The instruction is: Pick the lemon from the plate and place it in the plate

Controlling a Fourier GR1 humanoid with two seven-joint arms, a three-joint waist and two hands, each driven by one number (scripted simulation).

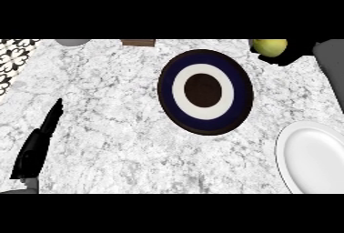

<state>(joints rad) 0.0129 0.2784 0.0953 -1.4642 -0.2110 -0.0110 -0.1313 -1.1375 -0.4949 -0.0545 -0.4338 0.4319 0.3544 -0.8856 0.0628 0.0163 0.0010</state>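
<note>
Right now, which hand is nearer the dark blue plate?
Right. The right hand holds the lemon at the counter's top right, just beyond the dark blue plate. The left hand rests open at the far left edge, well away from it.

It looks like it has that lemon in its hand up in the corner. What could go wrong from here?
1. The lemon is in the right hand at the view's top edge, partly hidden, so it might slip onto the counter.
2. The dark blue plate and the white plate both look shallow. A lemon set near a rim could roll off.
</note>
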